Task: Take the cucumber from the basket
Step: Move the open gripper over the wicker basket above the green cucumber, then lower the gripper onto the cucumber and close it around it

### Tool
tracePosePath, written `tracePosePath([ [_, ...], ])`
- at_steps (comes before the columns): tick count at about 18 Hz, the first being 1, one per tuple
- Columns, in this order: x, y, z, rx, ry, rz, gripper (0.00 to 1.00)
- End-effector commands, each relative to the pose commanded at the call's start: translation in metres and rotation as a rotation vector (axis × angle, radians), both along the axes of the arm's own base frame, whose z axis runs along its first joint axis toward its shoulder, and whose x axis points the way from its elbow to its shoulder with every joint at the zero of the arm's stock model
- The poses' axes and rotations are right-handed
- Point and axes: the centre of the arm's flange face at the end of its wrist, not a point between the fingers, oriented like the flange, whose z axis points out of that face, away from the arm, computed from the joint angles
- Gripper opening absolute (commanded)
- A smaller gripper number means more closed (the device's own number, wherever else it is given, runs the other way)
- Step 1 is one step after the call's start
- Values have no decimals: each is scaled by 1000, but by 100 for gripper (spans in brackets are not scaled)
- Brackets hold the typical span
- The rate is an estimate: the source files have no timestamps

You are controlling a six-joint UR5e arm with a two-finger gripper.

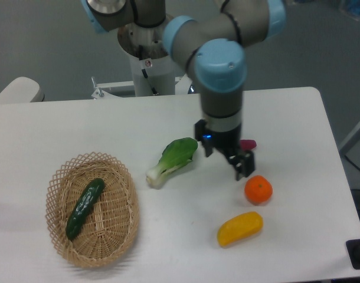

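The dark green cucumber (84, 207) lies slanted inside the tan wicker basket (122, 228) at the table's front left. My gripper (225, 158) hangs above the middle of the table, well to the right of the basket, just right of the bok choy. Its fingers are apart and hold nothing.
A bok choy (173, 160) lies between gripper and basket. An orange (258, 190) and a yellow fruit (240, 229) sit to the front right. A dark red item (248, 144) peeks out behind the gripper. The arm's base (149, 59) stands at the back.
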Motion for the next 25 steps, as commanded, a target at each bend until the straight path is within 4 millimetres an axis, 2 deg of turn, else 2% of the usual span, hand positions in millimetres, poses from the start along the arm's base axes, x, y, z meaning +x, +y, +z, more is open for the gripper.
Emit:
tracePosePath([
  [3, 38, 23, -3, 24, -24, 105, 100],
  [6, 85, 47, -20, 25, -62, 182, 100],
  [8, 106, 59, -35, 21, -91, 251, 100],
  [12, 134, 83, -62, 41, -122, 423, 100],
  [14, 149, 95, -84, 71, -128, 502, 100],
  [16, 163, 104, -102, 116, -124, 521, 100],
  [18, 183, 107, -127, 97, -125, 496, 100],
  [19, 187, 109, -135, 84, -124, 489, 100],
  [25, 211, 117, -150, 61, -135, 441, 100],
])
